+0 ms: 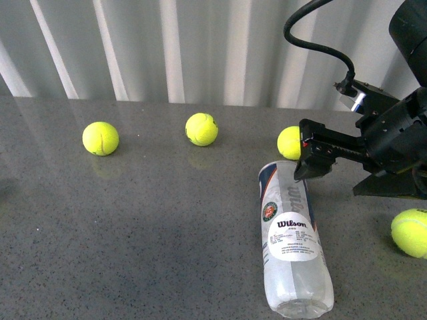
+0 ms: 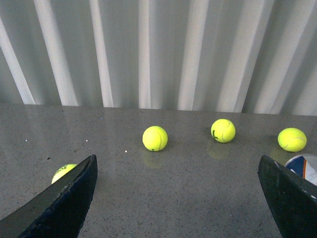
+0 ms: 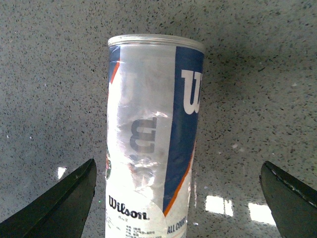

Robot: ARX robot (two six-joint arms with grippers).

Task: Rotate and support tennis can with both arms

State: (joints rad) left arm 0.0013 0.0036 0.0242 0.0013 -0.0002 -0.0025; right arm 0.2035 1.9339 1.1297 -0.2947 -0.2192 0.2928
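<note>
The tennis can [image 1: 291, 240] lies on its side on the grey table, its length running from near the front edge toward the back, with the Wilson label facing up. My right gripper [image 1: 312, 160] is open and hovers over the can's far end. In the right wrist view the can [image 3: 153, 129] lies between the wide-open jaws of the right gripper [image 3: 176, 210], and neither jaw touches it. My left gripper [image 2: 178, 198] is open and empty over bare table. One end of the can [image 2: 304, 166] shows beside its finger [image 2: 292, 198]. The left arm is out of the front view.
Several yellow-green tennis balls lie on the table: one at back left [image 1: 101, 138], one at back middle [image 1: 201, 129], one behind the right gripper [image 1: 289, 142], one at the right edge [image 1: 410, 232]. A corrugated white wall [image 1: 200, 47] stands behind the table.
</note>
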